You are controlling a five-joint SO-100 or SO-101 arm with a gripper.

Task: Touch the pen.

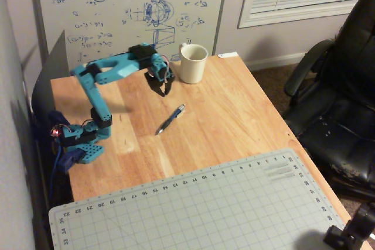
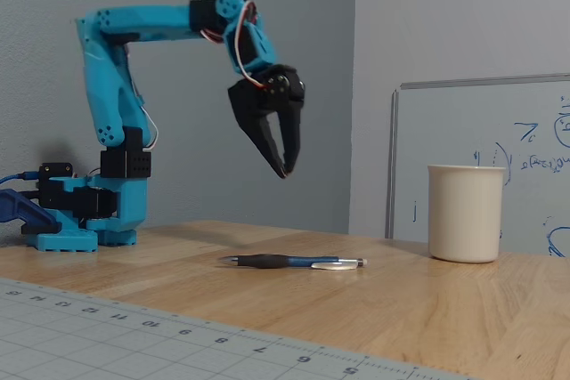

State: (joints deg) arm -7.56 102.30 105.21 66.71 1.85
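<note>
The thin dark blue pen (image 1: 170,119) lies flat on the wooden table (image 1: 234,121), clip end toward the mug; in the fixed view the pen (image 2: 294,262) rests untouched on the wood. My gripper (image 1: 163,91) hangs in the air beyond the pen, between it and the mug. The fixed view shows the gripper (image 2: 285,173) pointing down, well above the pen's middle, its black fingertips (image 2: 278,159) drawn together with nothing between them.
A cream mug (image 1: 193,62) stands at the table's far edge, right of the gripper (image 2: 465,213). A grey cutting mat (image 1: 193,209) covers the near table. The blue arm base (image 1: 79,141) sits at the left edge. A whiteboard (image 1: 129,10) is behind, a black chair (image 1: 340,103) at right.
</note>
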